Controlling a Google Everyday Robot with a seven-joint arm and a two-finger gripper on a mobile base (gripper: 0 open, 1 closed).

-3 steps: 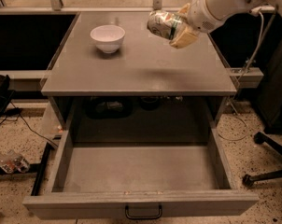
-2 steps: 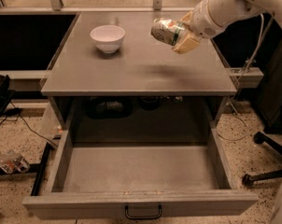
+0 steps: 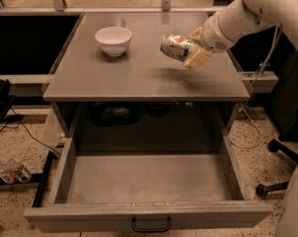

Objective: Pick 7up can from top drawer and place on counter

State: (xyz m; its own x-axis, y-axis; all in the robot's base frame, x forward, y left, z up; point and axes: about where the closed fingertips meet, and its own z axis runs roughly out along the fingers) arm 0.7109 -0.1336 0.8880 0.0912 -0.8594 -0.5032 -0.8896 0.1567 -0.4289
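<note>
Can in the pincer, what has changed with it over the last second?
The pincer, still shut on the can, has come down toward the right side of the counter, bringing the can lower. The can has not been let go or set down yet. The bowl stayed where it was, and the drawer stayed pulled open.

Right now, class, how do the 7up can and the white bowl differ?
The 7up can hangs sideways above the counter, clamped in the pincer at the right; the white bowl stands upright on the counter. The 7up can is silvery with green and red marks; the white bowl is plain. Both are outside the open top drawer.
</note>
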